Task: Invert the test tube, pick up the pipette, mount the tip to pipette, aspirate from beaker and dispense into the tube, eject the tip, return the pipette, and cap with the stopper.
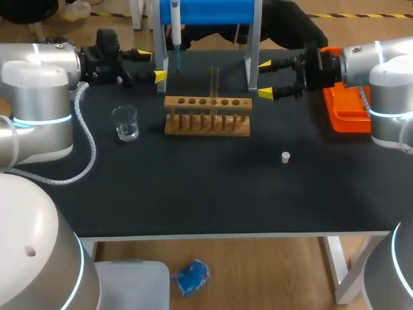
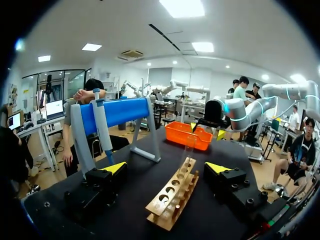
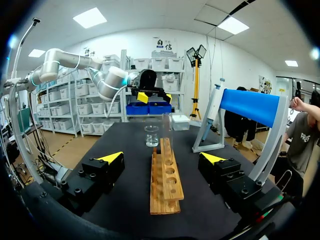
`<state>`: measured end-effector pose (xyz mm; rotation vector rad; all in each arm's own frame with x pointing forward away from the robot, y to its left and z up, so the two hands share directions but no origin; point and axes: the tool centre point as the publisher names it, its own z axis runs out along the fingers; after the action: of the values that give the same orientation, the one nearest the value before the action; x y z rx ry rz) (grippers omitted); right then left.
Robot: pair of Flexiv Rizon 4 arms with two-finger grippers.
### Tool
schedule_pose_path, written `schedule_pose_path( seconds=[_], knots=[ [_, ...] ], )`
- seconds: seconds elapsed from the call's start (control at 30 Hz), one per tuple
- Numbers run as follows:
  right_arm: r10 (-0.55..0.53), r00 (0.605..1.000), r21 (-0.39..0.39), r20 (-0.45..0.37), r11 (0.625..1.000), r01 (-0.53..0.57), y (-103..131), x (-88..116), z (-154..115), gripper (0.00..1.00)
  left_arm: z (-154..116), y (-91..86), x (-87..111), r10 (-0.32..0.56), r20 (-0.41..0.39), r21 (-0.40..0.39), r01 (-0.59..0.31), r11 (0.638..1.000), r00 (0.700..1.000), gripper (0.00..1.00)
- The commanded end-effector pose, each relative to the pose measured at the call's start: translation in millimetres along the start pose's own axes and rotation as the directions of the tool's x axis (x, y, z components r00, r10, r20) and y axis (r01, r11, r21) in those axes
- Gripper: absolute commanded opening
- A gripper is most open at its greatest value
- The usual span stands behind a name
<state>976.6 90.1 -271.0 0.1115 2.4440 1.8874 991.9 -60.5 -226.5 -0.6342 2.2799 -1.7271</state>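
Observation:
A wooden rack (image 1: 206, 116) stands at mid-table with a clear test tube (image 1: 215, 81) upright in it. The pipette (image 1: 175, 32) hangs on the blue stand (image 1: 213, 11) behind the rack. A glass beaker (image 1: 125, 123) sits left of the rack and a small white stopper (image 1: 286, 157) lies to its front right. My left gripper (image 1: 151, 65) is open at the rack's left end, my right gripper (image 1: 265, 79) open at its right end. In each wrist view the rack (image 2: 172, 195) (image 3: 165, 180) and tube (image 2: 189, 145) (image 3: 166, 131) lie ahead between open fingers, untouched.
An orange tray (image 1: 345, 106) sits at the right edge, under my right arm. The blue stand's legs (image 1: 253, 58) rest just behind the rack. The beaker (image 3: 151, 136) is beyond the rack's far end in the right wrist view.

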Motion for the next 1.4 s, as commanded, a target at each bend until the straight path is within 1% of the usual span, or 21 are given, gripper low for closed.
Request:
schedule_pose_path(
  seconds=[0.03,0.2,0.47,0.6,0.77,0.9,1.03,1.4],
  knots=[
    [0.000,1.000,0.001,0.000,1.000,0.000,-0.1,0.1,-0.4,1.00,-2.2,1.5,-4.0,-0.010,0.010,0.006,0.010,1.000,1.000,1.00],
    [0.000,1.000,0.001,0.000,1.000,0.000,-0.1,0.1,-0.4,1.00,-25.1,11.7,-27.1,-0.043,0.089,0.012,0.042,0.999,0.995,1.00],
    [0.000,1.000,0.001,0.000,1.000,0.000,-0.1,0.1,-0.4,1.00,-71.0,22.6,-54.9,-0.058,0.209,0.012,0.057,0.998,0.976,1.00],
    [0.000,1.000,0.001,0.000,1.000,0.000,-0.1,0.1,-0.4,1.00,-99.0,32.4,-70.1,-0.084,0.288,0.020,0.082,0.996,0.954,1.00],
    [0.000,1.000,0.001,0.000,1.000,0.000,-0.1,0.1,-0.4,1.00,-129.6,49.0,-88.4,-0.122,0.387,0.026,0.122,0.992,0.914,1.00],
    [0.000,1.000,0.001,0.000,1.000,0.000,-0.1,0.1,-0.4,1.00,-147.2,62.4,-100.0,-0.147,0.436,0.037,0.146,0.989,0.888,1.00],
    [0.000,1.000,0.001,0.000,1.000,0.000,-0.1,0.1,-0.4,1.00,-156.7,73.5,-107.1,-0.162,0.484,0.034,0.167,0.985,0.860,1.00],
    [0.000,1.000,0.001,0.000,1.000,0.000,-0.1,0.1,-0.4,1.00,-156.7,73.5,-107.1,-0.162,0.484,0.034,0.167,0.985,0.860,1.00]
  ],
)
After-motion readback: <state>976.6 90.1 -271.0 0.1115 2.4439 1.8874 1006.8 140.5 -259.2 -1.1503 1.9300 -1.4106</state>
